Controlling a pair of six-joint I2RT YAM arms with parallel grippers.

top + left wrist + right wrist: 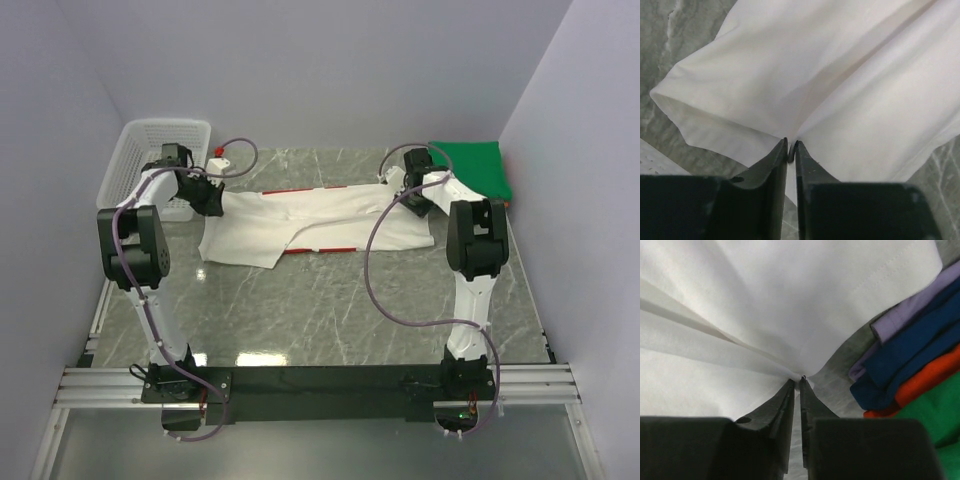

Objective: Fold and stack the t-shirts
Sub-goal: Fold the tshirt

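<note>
The white t-shirt (320, 222) lies stretched across the far middle of the table, red print showing at its edges. My left gripper (212, 203) is shut on its left end; in the left wrist view the cloth (840, 85) bunches into the pinched jaws of the left gripper (791, 145). My right gripper (418, 200) is shut on its right end, the cloth (765, 305) pulled into folds at the right gripper (796, 381). A stack of folded tees, green on top (470, 168), sits at the far right; its purple, blue, orange and green layers (912, 365) show beside the right gripper.
A white mesh basket (150, 160) stands at the far left corner behind the left arm. A small white and red part of the left gripper shows next to the basket. Walls close in on the left, back and right sides.
</note>
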